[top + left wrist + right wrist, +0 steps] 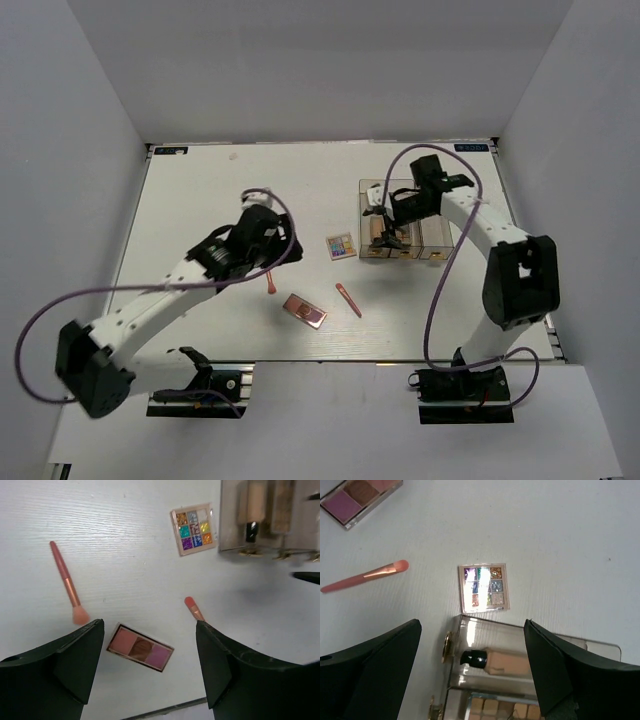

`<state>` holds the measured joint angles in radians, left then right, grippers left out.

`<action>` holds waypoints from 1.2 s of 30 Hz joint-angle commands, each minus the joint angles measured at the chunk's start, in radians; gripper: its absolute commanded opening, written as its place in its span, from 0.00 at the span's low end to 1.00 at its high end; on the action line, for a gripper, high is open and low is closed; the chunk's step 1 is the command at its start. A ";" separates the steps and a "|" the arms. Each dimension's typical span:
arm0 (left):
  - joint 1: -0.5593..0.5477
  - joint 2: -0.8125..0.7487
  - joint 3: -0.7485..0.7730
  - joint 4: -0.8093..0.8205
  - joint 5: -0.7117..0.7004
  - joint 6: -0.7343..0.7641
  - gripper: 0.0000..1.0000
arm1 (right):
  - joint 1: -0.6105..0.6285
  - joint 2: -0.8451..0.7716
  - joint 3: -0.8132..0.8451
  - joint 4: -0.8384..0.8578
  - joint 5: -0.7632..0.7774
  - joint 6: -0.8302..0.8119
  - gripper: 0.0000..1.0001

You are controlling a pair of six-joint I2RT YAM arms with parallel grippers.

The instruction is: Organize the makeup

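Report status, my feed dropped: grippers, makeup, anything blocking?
Left gripper open, right gripper open, both empty. Multicoloured palette, pink-brown palette, two brushes loose on table. Bottle in clear box. Nothing blocking.

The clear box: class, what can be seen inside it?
A black-capped beige bottle lies in one compartment; tan palette squares show in the next. A finger of the right gripper and the picture's edge hide the rest.

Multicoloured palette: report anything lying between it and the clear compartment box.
Nothing visible does. The multicoloured palette lies flat just beside a plain side of the clear box, with only a narrow gap between them. The coral brush and the pink-brown palette lie beyond the palette, away from the box.
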<state>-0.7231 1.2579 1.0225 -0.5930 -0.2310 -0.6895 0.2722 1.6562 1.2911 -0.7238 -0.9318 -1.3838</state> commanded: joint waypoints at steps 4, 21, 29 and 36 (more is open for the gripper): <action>0.001 -0.313 -0.117 -0.151 -0.140 -0.232 0.84 | 0.111 0.158 0.187 -0.072 0.106 -0.100 0.89; 0.001 -0.462 -0.196 -0.217 -0.166 -0.292 0.85 | 0.332 0.376 0.307 -0.054 0.378 0.087 0.89; 0.001 -0.492 -0.240 -0.199 -0.148 -0.311 0.85 | 0.341 0.458 0.358 0.015 0.494 0.184 0.89; 0.001 -0.523 -0.269 -0.188 -0.146 -0.335 0.85 | 0.348 0.475 0.356 0.095 0.561 0.226 0.89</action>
<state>-0.7227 0.7570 0.7677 -0.7979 -0.3767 -1.0027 0.6121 2.1239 1.6161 -0.6750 -0.4107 -1.1919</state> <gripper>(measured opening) 0.848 0.889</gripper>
